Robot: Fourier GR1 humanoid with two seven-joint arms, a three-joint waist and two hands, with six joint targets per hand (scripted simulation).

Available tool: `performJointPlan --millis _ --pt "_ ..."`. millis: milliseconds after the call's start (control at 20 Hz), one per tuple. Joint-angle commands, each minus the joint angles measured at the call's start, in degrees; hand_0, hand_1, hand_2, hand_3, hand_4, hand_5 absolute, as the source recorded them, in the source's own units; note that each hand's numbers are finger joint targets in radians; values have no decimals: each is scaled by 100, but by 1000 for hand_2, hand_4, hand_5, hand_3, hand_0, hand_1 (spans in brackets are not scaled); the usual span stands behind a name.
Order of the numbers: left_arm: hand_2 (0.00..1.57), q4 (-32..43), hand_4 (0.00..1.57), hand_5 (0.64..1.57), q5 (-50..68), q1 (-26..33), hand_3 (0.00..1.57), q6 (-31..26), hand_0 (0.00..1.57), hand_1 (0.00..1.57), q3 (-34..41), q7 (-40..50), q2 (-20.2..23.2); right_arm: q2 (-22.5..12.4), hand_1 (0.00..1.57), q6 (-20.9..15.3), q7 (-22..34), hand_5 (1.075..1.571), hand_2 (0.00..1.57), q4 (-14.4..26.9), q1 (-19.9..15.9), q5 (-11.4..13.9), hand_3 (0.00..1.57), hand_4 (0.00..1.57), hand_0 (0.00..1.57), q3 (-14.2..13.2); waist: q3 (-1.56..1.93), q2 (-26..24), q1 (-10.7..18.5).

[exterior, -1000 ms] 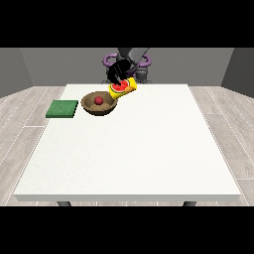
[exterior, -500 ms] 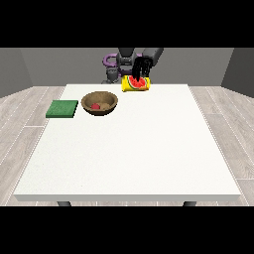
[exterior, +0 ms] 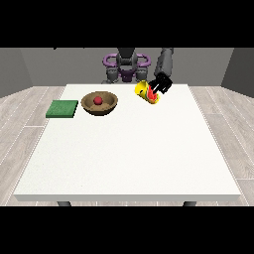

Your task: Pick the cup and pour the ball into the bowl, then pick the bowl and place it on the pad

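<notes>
A brown bowl stands on the white table at the back left, with the red ball inside it. A flat green pad lies to the left of the bowl, apart from it. The yellow cup, which has a red patch, hangs tilted above the table's far edge, well to the right of the bowl. The black hand at the view's right is curled round the cup. No hand shows at the view's left.
The robot's torso with purple rings at the shoulders stands behind the table's far edge. Grey plank floor surrounds the table.
The hand holding the cup has swung from just beside the bowl towards the right, away from it. The ball stays in the bowl; bowl and pad have not moved.
</notes>
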Motion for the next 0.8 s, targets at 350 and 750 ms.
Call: performJointPlan --millis 350,750 --pt "0 -1397 262 1569 3838 301 0 -3280 409 409 1753 -1854 -747 368 0 -477 34 1564 0 -344 -14 188 0 528 0 147 -17 598 756" --pt "0 -716 0 1547 4821 -204 0 -5508 0 0 2553 -1770 950 584 0 -1079 255 1568 0 -934 -375 850 0 492 0 603 48 1382 665"
